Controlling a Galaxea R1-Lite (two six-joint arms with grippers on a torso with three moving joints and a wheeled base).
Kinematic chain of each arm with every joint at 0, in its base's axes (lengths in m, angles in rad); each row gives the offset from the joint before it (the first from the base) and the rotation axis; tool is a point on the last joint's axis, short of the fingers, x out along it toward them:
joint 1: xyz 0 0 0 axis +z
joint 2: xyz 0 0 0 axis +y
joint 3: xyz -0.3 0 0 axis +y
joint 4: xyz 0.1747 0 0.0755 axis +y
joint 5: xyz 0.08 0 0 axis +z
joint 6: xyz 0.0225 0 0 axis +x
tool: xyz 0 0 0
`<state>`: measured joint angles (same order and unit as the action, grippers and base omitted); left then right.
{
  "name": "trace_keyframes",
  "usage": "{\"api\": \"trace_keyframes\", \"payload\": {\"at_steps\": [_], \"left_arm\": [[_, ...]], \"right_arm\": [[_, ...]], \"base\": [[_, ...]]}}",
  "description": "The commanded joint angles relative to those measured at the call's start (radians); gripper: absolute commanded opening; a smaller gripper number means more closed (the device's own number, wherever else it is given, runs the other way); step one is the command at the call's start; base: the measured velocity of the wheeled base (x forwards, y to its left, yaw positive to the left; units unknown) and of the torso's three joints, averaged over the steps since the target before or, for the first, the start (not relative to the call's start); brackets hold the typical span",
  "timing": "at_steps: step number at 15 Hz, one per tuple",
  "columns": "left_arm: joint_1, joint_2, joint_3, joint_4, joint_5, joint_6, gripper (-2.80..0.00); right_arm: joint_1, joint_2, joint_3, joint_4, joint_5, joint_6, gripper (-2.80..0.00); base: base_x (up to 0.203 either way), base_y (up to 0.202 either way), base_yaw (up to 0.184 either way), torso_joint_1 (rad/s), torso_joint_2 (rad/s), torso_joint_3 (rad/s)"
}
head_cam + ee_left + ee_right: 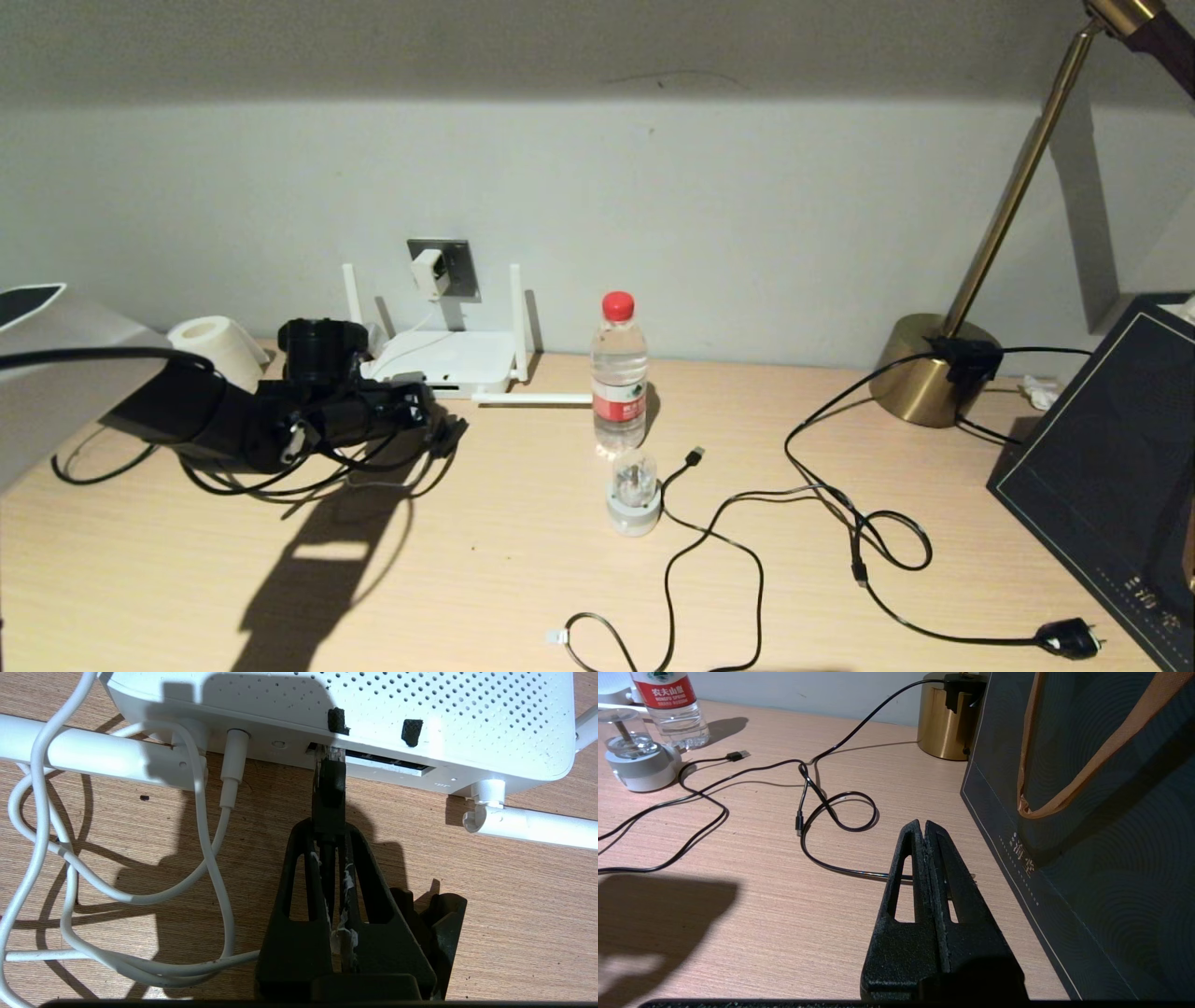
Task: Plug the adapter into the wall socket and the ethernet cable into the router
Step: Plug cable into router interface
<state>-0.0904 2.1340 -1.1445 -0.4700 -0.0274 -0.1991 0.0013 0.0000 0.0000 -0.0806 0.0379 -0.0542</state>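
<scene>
The white adapter [428, 273] sits in the grey wall socket [455, 268] on the back wall. Its thin white cord [205, 826] runs into the router's edge. The flat white router [448, 359] lies below the socket, with its antennas up or folded flat. My left gripper [328, 828] is shut on the black ethernet cable [328, 788] just behind its connector. The connector's clear tip meets a dark port on the router [420, 714]; how deep it sits is hidden. In the head view my left gripper [428, 413] is right in front of the router. My right gripper [923, 828] is shut and empty.
A water bottle [619, 373] and a small clear container on a round white base [634, 490] stand mid-table. A black USB cable [695, 455] and a lamp cord [1069, 639] trail across the right half. A brass lamp base [929, 369], a dark bag [1111, 467] and a paper roll [217, 345] line the edges.
</scene>
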Motion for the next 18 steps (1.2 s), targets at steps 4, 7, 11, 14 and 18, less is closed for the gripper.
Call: {"api": "trace_keyframes", "payload": {"at_steps": [4,7,11,14,18], "left_arm": [[0.001,0.003,-0.015,-0.001,0.0,-0.002,-2.8],[0.006,-0.006,-0.012,-0.001,0.0,0.002,-2.8],[0.017,-0.027,-0.001,0.002,-0.001,0.007,-2.8],[0.023,-0.035,0.006,0.006,-0.005,0.008,-2.8],[0.026,-0.028,0.005,0.007,-0.006,0.009,-2.8]], "right_arm": [[0.0,0.001,0.035,-0.001,0.0,-0.001,-2.8],[0.0,0.0,0.035,-0.001,0.0,-0.001,-2.8],[0.0,0.002,0.035,-0.001,0.0,0.0,-2.8],[0.0,0.0,0.035,-0.001,0.0,-0.001,-2.8],[0.0,0.0,0.035,-0.001,0.0,0.0,-2.8]], "base": [[0.0,0.0,0.0,0.0,0.0,0.0],[0.0,0.0,0.0,0.0,0.0,0.0],[0.0,0.0,0.0,0.0,0.0,0.0],[0.0,0.0,0.0,0.0,0.0,0.0],[0.0,0.0,0.0,0.0,0.0,0.0]]}}
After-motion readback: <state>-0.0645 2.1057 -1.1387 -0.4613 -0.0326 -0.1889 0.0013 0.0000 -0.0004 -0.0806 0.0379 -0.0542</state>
